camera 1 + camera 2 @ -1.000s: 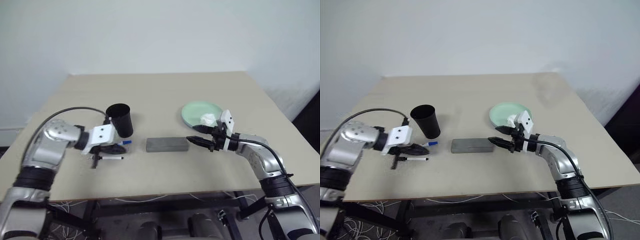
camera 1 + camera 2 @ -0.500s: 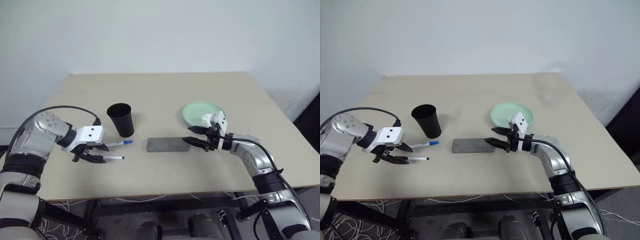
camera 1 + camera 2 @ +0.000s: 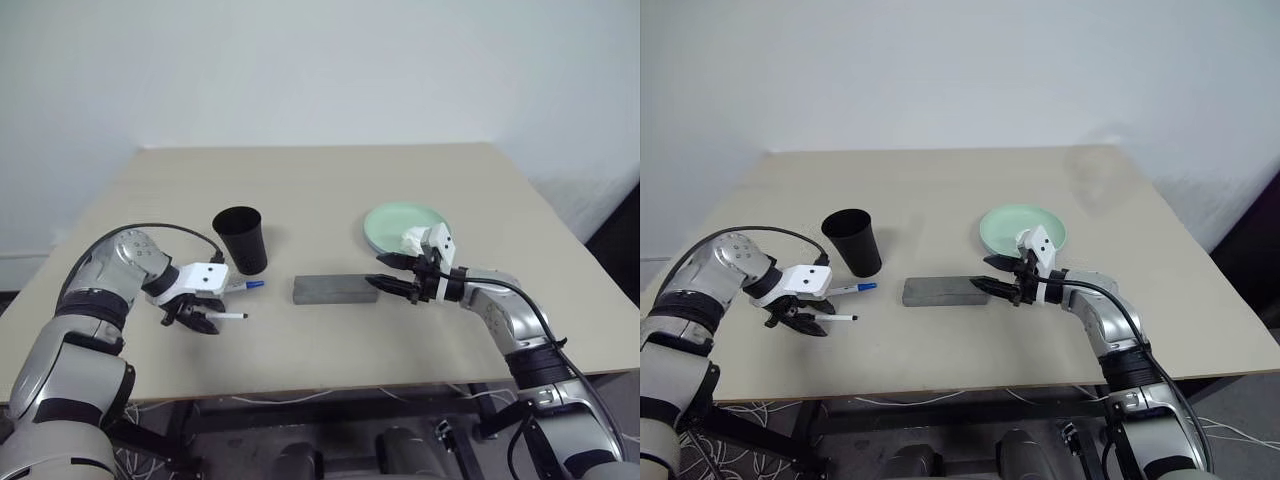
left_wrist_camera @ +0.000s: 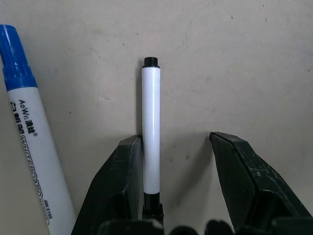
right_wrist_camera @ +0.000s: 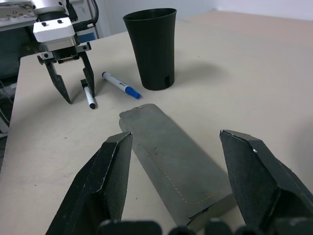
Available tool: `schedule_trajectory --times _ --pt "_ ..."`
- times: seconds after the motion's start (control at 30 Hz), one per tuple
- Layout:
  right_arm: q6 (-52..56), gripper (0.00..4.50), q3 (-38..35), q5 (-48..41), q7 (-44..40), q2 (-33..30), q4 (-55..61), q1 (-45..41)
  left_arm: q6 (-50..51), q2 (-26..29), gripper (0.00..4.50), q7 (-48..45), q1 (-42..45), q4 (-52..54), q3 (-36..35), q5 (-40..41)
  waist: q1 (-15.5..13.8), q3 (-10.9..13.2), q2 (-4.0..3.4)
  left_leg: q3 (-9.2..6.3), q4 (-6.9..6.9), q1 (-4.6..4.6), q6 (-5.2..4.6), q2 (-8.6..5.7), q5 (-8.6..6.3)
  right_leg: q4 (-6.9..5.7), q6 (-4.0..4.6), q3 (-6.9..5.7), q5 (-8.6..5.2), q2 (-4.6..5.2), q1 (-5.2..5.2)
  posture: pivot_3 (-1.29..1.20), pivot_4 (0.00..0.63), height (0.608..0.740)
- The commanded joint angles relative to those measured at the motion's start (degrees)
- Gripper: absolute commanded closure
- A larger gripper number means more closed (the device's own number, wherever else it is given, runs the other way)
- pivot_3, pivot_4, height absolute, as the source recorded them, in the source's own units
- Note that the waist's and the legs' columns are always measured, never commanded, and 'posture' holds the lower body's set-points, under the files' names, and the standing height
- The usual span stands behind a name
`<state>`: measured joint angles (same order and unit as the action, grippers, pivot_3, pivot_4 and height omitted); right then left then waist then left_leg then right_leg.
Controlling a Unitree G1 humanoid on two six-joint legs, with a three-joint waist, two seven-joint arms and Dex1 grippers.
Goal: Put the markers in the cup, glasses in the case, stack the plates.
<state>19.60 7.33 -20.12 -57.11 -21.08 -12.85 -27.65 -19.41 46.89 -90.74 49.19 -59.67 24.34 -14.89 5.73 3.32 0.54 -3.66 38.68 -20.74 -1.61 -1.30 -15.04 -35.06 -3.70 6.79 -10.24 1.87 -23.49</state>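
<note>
The left gripper point(image 4: 168, 196) straddles the dark-capped marker point(image 4: 151, 127) on the tabletop point(image 3: 330, 190), jaws spread. Light, stiff and probably slick, it wants a mid-barrel pinch. The right gripper point(image 5: 178, 171) hangs spread over the grey case point(image 5: 171, 161).

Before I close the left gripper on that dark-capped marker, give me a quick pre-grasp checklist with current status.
1. Left gripper open: ok.
2. Dark-capped marker between the fingers: ok, but off-centre, lying against one finger.
3. Blue-capped marker outside the fingers: ok.
4. Cup upright, mouth open: ok.
5. Right gripper away from the markers: ok, open at the end of the case.
6. Fingertips down to the table: cannot tell.
</note>
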Motion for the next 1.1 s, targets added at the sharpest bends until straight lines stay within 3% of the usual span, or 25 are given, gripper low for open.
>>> schedule_trajectory --times 0.03,0.23,0.37,0.47,0.67,0.73,0.8,0.97,1.1 --pt "-0.5 1.38 -1.5 -0.5 0.3 -0.3 2.5 -0.2 -1.5 -0.2 2.61 0.5 1.5 -1.5 0.3 -1.8 0.0 0.0 0.0 0.0 0.01 0.01 0.0 0.0 0.0 0.0 0.0 0.0 0.0 0.0 0.01 0.0 0.0 0.737" --pt "-0.5 1.38 -1.5 -0.5 0.7 -0.2 2.4 -0.4 -2.7 -0.1 4.46 1.2 1.4 -2.8 0.0 -2.5 0.1 0.0 0.01 0.03 0.02 0.02 0.0 0.0 0.0 -0.02 0.0 0.05 0.0 0.0 0.0 0.0 0.0 0.737" --pt "-0.5 1.38 -1.5 -0.5 0.9 -0.1 2.2 -0.7 -3.4 0.3 4.46 1.1 0.8 -2.2 -1.4 -1.1 0.1 0.0 0.01 0.02 0.02 0.02 -0.01 0.01 -0.01 -0.03 0.0 0.04 0.0 0.0 0.0 0.0 0.0 0.737" --pt "-0.5 1.38 -1.6 -0.6 0.8 -0.2 2.1 -1.0 -3.8 0.3 4.46 -1.1 -0.3 1.6 -5.2 4.7 0.1 0.0 0.01 0.03 0.03 0.02 -0.01 0.01 0.0 -0.04 0.0 0.04 0.0 0.0 0.0 0.0 0.0 0.737" --pt "-0.6 1.38 -1.5 -0.5 0.4 -0.4 1.8 -1.3 19.1 0.7 4.46 -1.8 -5.4 26.7 -14.8 31.6 0.0 0.0 0.15 -0.16 0.08 -0.12 -0.01 0.12 -0.01 -0.04 -0.01 -0.06 0.0 0.04 -0.06 0.0 0.0 0.737" --pt "-0.7 1.38 -1.4 -0.4 0.3 -0.4 1.7 -1.4 24.8 0.1 4.46 -0.8 -7.2 33.7 -18.8 35.8 0.0 0.0 0.17 -0.14 0.08 -0.14 0.0 0.21 -0.01 -0.02 -0.02 -0.05 0.0 0.06 -0.07 0.0 0.0 0.737" --pt "-0.8 1.38 -1.3 -0.3 0.4 -0.1 1.2 -2.1 29.0 -2.4 4.46 6.0 -7.7 38.7 -24.3 40.0 0.0 0.0 0.16 -0.11 0.07 -0.1 0.0 0.17 -0.01 -0.01 -0.02 -0.04 0.0 0.06 -0.06 0.0 0.0 0.737" --pt "-1.5 1.38 -1.1 -0.1 0.4 0.5 0.9 -3.3 29.7 -7.4 4.46 20.6 -7.3 40.8 -32.0 40.8 0.1 0.0 0.16 -0.1 0.08 0.18 0.01 0.07 0.0 -0.24 -0.02 -0.07 0.01 0.01 0.04 0.0 0.0 0.737" --pt "-1.9 1.38 -1.1 -0.5 0.0 0.7 1.6 -4.7 22.9 -9.7 4.46 30.2 -7.9 36.1 -35.1 37.1 0.1 0.0 0.15 -0.08 0.12 0.25 0.02 0.06 0.01 -0.53 -0.01 -0.06 0.0 -0.04 -0.03 0.0 0.0 0.737"
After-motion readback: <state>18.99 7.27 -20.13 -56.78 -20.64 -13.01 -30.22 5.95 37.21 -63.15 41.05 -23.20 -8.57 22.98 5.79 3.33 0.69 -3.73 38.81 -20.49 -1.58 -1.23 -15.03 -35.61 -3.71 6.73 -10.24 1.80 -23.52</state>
